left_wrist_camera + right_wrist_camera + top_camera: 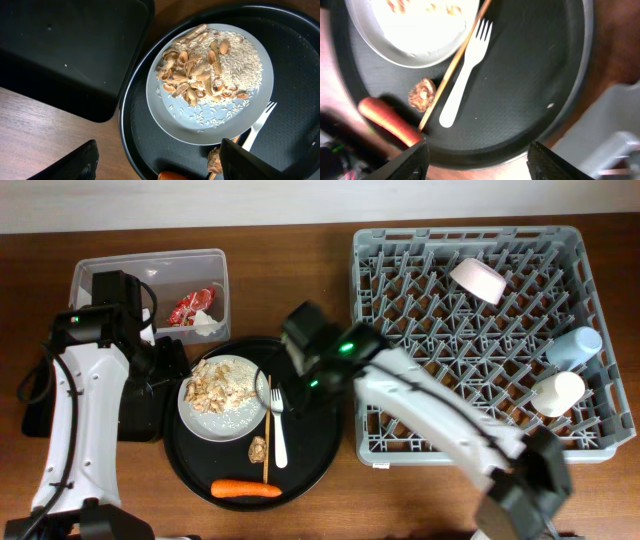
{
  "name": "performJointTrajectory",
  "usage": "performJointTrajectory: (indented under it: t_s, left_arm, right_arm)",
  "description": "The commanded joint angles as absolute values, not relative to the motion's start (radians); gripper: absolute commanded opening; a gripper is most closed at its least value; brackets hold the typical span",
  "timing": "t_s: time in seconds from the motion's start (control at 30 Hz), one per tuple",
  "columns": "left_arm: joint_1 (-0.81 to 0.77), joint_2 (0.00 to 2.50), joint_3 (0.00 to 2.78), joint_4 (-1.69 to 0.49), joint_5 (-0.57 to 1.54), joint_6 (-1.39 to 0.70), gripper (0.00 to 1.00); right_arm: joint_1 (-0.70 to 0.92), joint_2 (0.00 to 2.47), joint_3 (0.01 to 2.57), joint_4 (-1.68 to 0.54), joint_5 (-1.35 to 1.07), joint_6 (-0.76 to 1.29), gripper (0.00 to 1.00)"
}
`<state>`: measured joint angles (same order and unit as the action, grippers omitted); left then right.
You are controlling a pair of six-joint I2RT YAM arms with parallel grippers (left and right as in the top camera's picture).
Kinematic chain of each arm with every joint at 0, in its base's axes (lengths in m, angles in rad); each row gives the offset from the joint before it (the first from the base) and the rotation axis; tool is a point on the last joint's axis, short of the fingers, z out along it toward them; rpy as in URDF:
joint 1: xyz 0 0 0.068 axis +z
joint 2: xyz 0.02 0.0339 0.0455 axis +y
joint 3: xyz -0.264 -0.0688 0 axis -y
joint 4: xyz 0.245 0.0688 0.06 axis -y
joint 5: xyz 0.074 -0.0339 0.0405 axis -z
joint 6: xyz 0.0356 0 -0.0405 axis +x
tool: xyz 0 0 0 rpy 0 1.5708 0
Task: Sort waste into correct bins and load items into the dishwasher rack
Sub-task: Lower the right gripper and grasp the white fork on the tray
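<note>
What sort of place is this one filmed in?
Probably a staged dish-clearing bench: a grey dishwasher rack on a wooden table, a round black tray with a plate of food scraps, and a clear tub holding a red wrapper.

Overhead camera sits high and looks straight down, taking in the whole table from the dishwasher rack (480, 350) to the round black tray (312, 442). The left wrist view is in close, facing down over the white round plate (170, 115) and the shallow black tray (65, 50) beside it. The right wrist view, close and blurry, looks down on the fork (465, 65) and carrot (387, 120), with possibly the rack's corner lower right. All three share plate and fork
</note>
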<state>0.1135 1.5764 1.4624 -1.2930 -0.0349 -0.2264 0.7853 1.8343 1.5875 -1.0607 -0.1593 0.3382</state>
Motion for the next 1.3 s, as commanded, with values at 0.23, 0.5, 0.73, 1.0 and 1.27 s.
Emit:
performJointTrajectory:
  t_s: [0.23, 0.5, 0.73, 1.0, 1.27]
  left_arm:
    - [0.141, 1.578, 1.467, -1.276, -0.049, -0.249, 0.77]
    - [0.159, 1.578, 1.467, -1.277, -0.049, -0.255, 0.77]
    - [0.158, 1.578, 1.467, -1.277, -0.049, -0.254, 0.77]
    - [0.159, 1.578, 1.467, -1.277, -0.048, -0.255, 0.78]
    - [0.159, 1.578, 1.467, -1.277, -0.046, -0.254, 0.77]
  right_arm:
    - [0.936, 2.041, 1.594, -0.953, -0.01, 0.641, 0.66]
    - [0.937, 2.117, 1.593, -0.925, 0.013, 0.707, 0.62]
    - [0.936, 2.151, 1.593, -0.896, 0.025, 0.743, 0.61]
    - [0.936, 2.164, 1.593, -0.9, 0.105, 0.768, 0.55]
    - [0.936, 2.173, 1.593, -0.874, 0.026, 0.768, 0.55]
